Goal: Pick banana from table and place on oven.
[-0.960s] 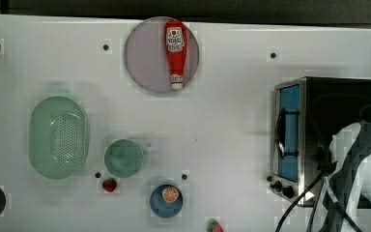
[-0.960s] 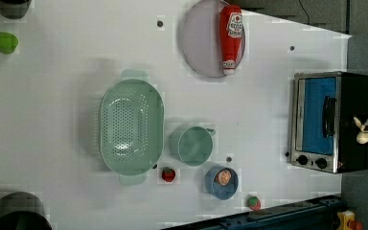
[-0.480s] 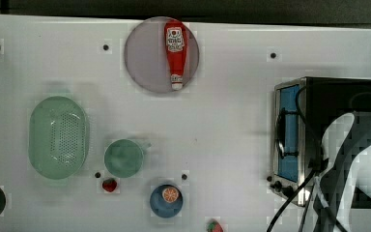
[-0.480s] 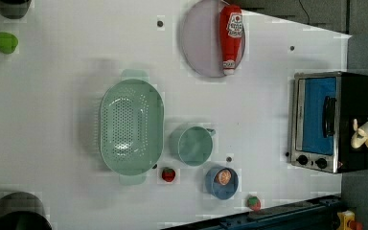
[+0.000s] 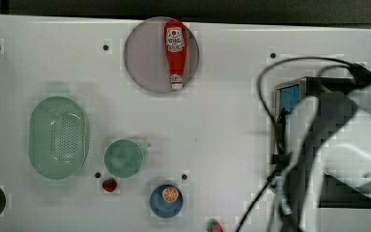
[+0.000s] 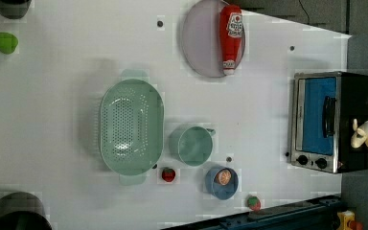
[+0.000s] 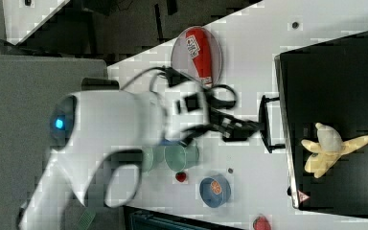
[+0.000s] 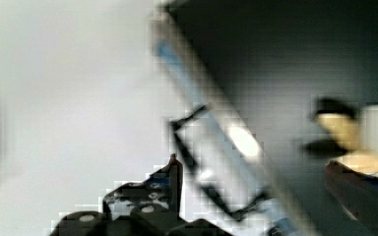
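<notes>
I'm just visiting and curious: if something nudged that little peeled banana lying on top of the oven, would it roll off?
Probably not. The banana lies flat on the oven top with its peel strips splayed out, which should stop it rolling. It looks like a small toy, so likely light; a push would probably slide it across the smooth black top rather than tip it.

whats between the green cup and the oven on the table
Bare white table in the left view: nothing lies between the green cup and the oven.
</notes>
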`<action>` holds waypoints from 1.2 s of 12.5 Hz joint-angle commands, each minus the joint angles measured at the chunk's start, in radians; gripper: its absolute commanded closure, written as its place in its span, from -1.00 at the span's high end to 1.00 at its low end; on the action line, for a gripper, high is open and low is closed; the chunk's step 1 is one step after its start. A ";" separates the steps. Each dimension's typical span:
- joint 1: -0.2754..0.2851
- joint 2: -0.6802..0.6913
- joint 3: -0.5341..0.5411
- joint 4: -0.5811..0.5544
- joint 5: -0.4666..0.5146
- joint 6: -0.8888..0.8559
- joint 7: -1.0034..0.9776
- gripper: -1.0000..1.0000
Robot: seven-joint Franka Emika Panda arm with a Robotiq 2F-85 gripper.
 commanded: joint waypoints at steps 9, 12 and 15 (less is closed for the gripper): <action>0.102 -0.311 0.336 0.024 -0.013 -0.307 0.720 1.00; 0.100 -0.347 0.331 0.020 -0.026 -0.317 0.725 1.00; 0.099 -0.348 0.327 0.021 -0.026 -0.315 0.725 1.00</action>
